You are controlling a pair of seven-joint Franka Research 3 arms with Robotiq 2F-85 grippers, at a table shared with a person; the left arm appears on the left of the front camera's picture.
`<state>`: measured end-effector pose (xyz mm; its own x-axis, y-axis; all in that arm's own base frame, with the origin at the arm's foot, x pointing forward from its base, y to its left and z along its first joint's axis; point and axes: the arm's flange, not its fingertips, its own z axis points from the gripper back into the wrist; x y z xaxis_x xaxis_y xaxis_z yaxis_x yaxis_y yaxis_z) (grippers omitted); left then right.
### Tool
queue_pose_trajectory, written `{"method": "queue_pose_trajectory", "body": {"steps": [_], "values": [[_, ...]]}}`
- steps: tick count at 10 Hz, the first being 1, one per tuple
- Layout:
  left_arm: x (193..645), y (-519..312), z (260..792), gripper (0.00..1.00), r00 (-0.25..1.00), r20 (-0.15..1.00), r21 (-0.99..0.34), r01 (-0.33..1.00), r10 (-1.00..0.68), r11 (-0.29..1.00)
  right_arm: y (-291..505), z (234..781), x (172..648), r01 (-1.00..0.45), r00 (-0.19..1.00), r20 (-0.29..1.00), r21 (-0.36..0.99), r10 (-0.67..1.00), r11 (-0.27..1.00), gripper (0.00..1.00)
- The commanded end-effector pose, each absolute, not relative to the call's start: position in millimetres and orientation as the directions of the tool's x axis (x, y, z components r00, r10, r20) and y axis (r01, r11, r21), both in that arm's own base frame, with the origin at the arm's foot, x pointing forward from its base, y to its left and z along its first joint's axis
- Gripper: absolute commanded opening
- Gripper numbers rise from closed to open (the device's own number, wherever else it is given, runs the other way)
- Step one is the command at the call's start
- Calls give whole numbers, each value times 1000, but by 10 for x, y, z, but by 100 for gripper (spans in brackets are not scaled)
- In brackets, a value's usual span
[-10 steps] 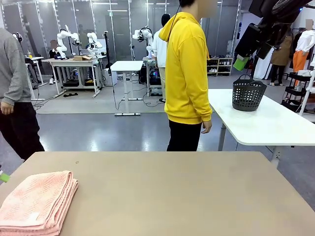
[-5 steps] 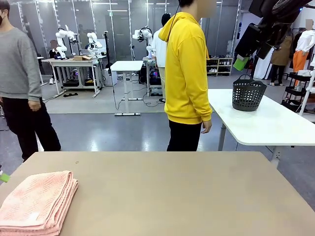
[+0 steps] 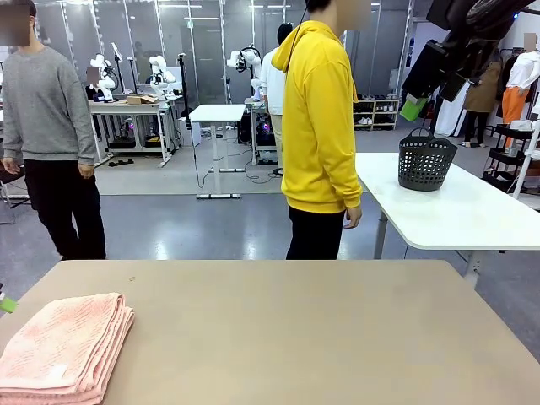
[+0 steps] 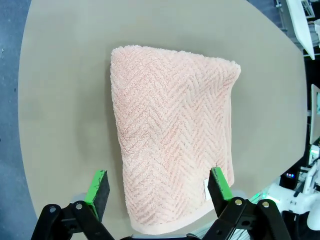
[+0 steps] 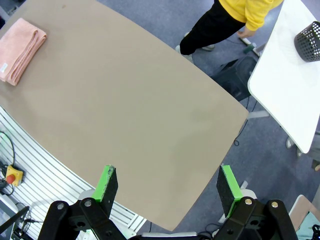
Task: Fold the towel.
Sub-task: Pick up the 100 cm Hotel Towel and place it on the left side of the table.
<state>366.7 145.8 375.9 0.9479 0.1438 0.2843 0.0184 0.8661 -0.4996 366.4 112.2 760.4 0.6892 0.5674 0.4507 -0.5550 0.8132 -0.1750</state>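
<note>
No words, numbers, brand marks or signs could be read anywhere in these pictures. The only thing that looked like a label was the small white tag on the pink towel (image 4: 172,135), sewn near one corner of the folded stack; it showed as a blank white patch in the left wrist view and as a pale square at the near edge of the towel in the front view, too small to make out any print. The tables, the dark basket (image 3: 426,159) on the far right table and the clothing of the people carried no lettering that could be made out.
</note>
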Motion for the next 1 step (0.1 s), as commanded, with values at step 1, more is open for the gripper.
{"method": "queue_pose_trajectory", "body": {"steps": [1], "values": [[3674, 1474, 3739, 100, 948, 291, -484, 27, 132, 874, 1113, 7610, 3657, -555, 691, 445, -178, 570, 812, 100]]}}
